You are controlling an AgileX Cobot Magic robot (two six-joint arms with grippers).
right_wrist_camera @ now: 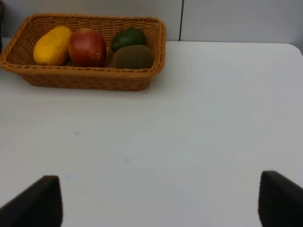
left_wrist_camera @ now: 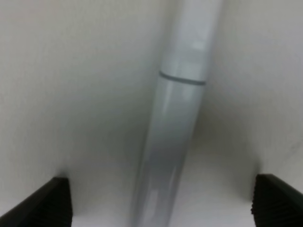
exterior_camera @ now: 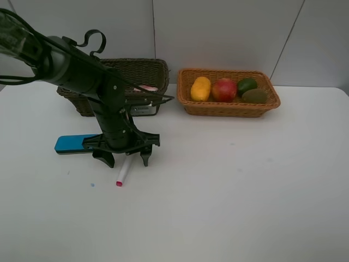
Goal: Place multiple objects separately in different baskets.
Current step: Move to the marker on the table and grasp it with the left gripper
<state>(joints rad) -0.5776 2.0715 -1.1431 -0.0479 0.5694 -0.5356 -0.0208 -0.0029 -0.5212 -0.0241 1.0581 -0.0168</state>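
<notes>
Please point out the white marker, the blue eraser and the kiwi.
white marker (exterior_camera: 124, 171), exterior high view, middle of its white barrel.
blue eraser (exterior_camera: 73, 143), exterior high view, centre of its top face.
kiwi (right_wrist_camera: 133, 56), right wrist view, middle of its brown skin.

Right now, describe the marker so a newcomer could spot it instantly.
On the white table, look in front of the dark basket, under the left gripper. The marker lies between its open jaws: a slim white stick with a pink tip, unlike the flat blue eraser nearby.
</notes>
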